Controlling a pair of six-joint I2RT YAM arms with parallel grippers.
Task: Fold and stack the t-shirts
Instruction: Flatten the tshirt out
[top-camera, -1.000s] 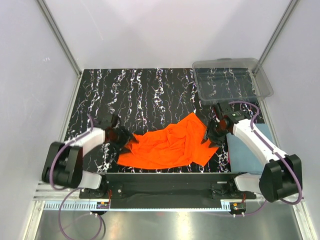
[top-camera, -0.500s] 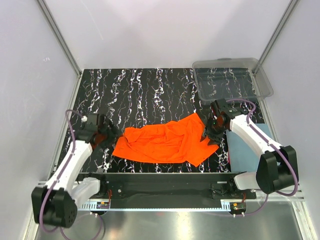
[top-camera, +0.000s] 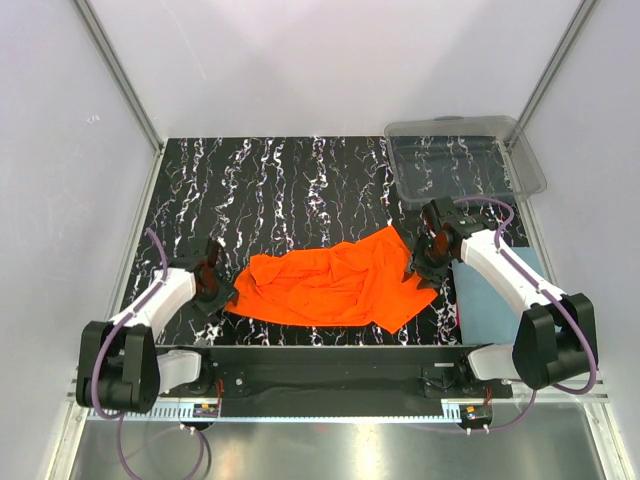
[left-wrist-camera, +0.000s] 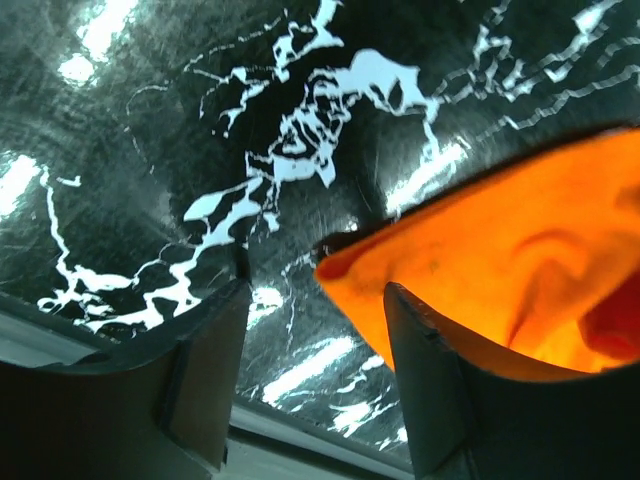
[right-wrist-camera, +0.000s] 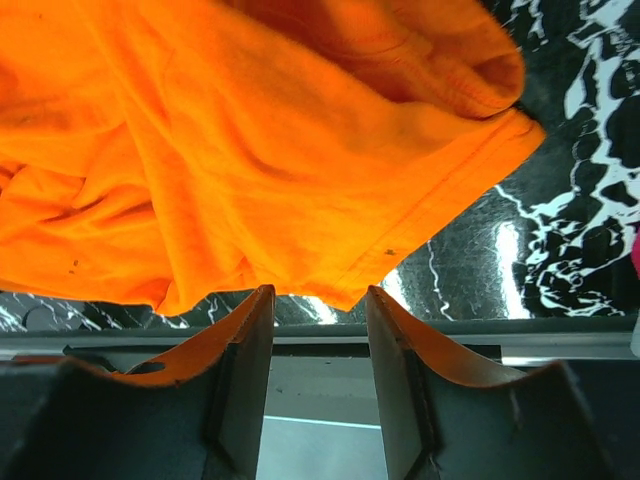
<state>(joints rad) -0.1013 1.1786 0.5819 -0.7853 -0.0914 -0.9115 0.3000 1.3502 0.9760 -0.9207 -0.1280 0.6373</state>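
surface: black marbled table | room: white walls | orange t-shirt crumpled | left jaws parted | right jaws parted

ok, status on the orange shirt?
Left gripper open, corner of orange shirt at its fingertips, unclamped. Right gripper open at the opposite hem. Shirt rumpled, unfolded. Nothing blocking; clear bin sits apart, far right.

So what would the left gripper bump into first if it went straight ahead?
Probably the orange t-shirt: its corner lies just ahead of the left gripper, between its open jaws. The black table is right underneath, though depth is hard to judge.
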